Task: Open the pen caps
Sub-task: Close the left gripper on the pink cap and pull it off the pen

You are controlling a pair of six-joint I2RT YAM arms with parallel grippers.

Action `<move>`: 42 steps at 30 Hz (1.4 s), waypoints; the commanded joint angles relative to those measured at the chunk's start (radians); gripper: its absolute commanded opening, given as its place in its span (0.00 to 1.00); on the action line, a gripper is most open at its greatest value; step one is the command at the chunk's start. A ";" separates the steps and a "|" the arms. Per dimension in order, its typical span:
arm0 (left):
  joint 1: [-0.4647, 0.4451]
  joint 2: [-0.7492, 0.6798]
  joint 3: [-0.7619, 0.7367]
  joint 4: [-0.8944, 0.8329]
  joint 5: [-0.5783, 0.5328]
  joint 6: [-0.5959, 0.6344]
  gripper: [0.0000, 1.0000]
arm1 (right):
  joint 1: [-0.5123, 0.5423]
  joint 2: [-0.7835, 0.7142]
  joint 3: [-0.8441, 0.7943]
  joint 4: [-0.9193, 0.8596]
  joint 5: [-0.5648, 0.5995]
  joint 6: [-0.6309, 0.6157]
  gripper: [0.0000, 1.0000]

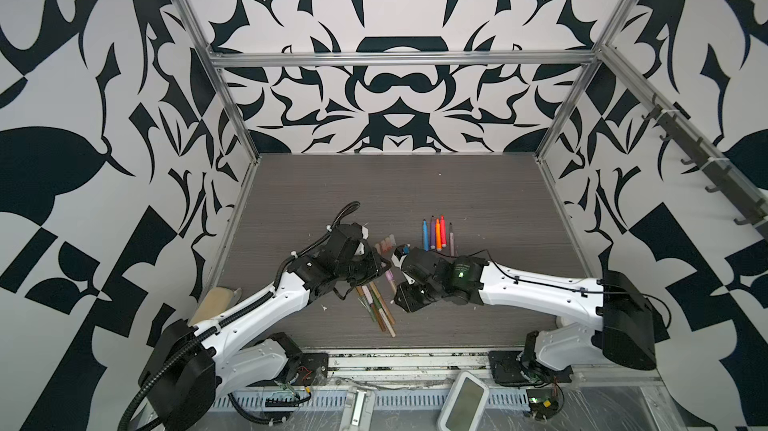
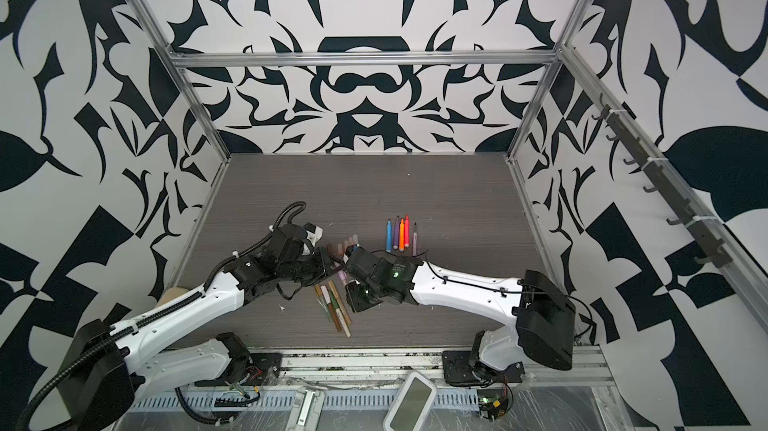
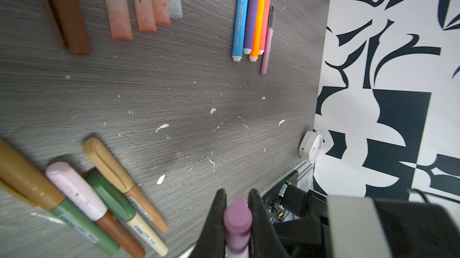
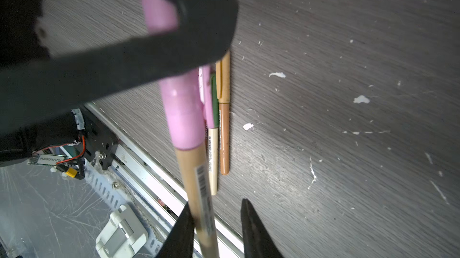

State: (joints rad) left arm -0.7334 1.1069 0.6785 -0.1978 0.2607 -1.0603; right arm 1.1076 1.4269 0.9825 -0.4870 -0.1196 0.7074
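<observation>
1. Left wrist view: the left hand point(image 3: 236, 194) is clamped on the pink cap point(image 3: 236, 217), whose rounded end pokes out past the fingertips. Further off on the worktop point(image 3: 199, 82), loose caps point(image 3: 143, 7) lie in a row and a bunch of capped pens point(image 3: 107, 169) lies nearer.

2. Right wrist view: the right hand point(image 4: 216, 209) stands open. The tan pen body point(image 4: 196, 182) leans against one finger with a clear gap to the other, so this hand grips nothing. The body runs straight away from it to the pink cap, which is pinched in the left hand's black fingers point(image 4: 149, 57).

3. In both top views the hands meet near the front middle of the worktop, each reaching in from its own side, with the pen bridging them. Its long axis runs hand to hand, cap end toward the left. As I judge it, the right hand must close on the body, then the two pull apart along that line.
</observation>
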 commanded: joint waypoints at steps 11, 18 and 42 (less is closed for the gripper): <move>0.271 0.123 0.229 -0.158 0.077 0.262 0.00 | -0.006 -0.045 -0.064 0.047 0.019 0.063 0.00; 0.597 0.423 0.630 -0.379 0.136 0.433 0.00 | -0.003 -0.135 -0.186 0.129 -0.005 0.153 0.00; 0.477 0.644 0.297 -0.203 0.150 0.480 0.00 | -0.032 -0.308 -0.276 0.058 0.091 0.153 0.00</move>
State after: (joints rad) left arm -0.2523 1.7214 0.9489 -0.4107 0.3889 -0.6022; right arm 1.0794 1.1439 0.7197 -0.4355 -0.0444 0.8551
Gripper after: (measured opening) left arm 0.153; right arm 0.126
